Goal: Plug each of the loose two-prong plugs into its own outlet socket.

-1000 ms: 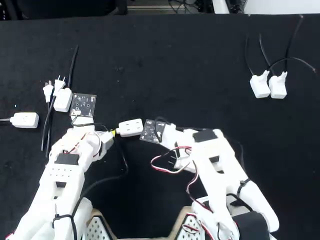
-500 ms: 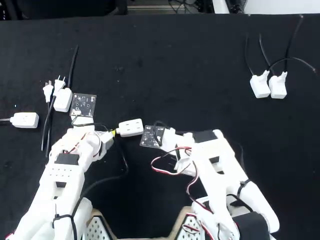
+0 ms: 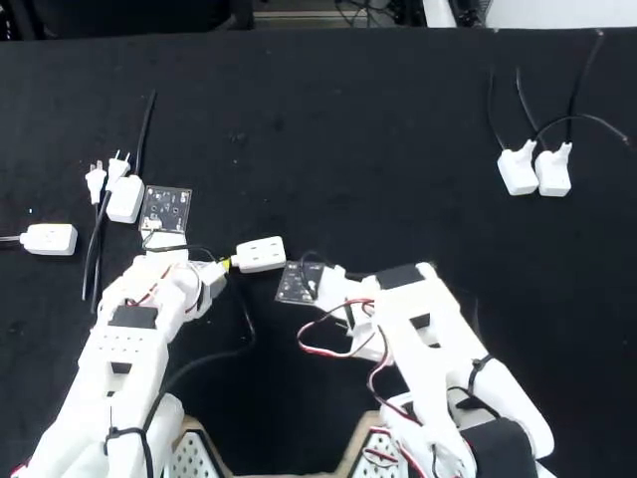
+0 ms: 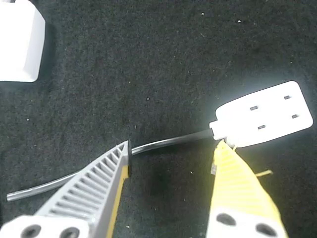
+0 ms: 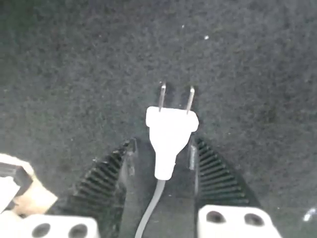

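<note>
A white outlet block [image 3: 261, 254] with two pairs of slots lies left of the table's centre, also seen as the outlet block [image 4: 262, 116]. My left gripper [image 4: 173, 145] stands open astride its black cord [image 4: 168, 143], its yellow finger [image 4: 233, 178] against the block's cord end; from above the left gripper [image 3: 219, 269] sits just left of the block. A white two-prong plug [image 5: 171, 131] lies flat on the black mat, prongs pointing away. My right gripper [image 5: 162, 145] is open with a finger on either side of the plug's body.
At far left lie two loose plugs [image 3: 107, 171], a white adapter [image 3: 124, 199] and another white outlet block [image 3: 50, 239]. Two white adapters [image 3: 535, 169] with black cords rest at the back right. The right arm's wrist board [image 3: 299, 282] sits near the central block.
The right arm's wrist has drawn back toward the table's front and slightly left, away from the central outlet block. The left arm has kept still.
</note>
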Controlling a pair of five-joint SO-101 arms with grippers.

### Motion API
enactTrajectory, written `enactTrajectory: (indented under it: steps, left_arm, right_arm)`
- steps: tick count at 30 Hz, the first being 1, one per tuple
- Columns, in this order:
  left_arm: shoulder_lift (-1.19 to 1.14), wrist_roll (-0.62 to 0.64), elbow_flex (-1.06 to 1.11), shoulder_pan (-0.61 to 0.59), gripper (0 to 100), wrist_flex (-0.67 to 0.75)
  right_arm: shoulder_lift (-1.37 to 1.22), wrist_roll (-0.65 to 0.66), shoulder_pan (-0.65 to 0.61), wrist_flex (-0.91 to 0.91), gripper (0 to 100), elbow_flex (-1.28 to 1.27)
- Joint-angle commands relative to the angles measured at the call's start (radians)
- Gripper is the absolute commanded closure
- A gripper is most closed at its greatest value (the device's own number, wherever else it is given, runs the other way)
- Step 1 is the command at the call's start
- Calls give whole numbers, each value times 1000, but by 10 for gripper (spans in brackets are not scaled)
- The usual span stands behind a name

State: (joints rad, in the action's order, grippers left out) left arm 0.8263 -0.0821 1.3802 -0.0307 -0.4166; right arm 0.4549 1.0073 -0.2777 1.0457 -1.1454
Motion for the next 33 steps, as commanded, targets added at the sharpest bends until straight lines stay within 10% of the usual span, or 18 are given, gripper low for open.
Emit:
enactTrajectory:
  steps: [1,33]
  left_arm:
    - [12,11,-25,-12,733,11]
    - [12,11,-25,-8,733,11]
  right_arm:
    - [8,-51,-26,-49,839,16]
    - [4,-18,207,-400,839,48]
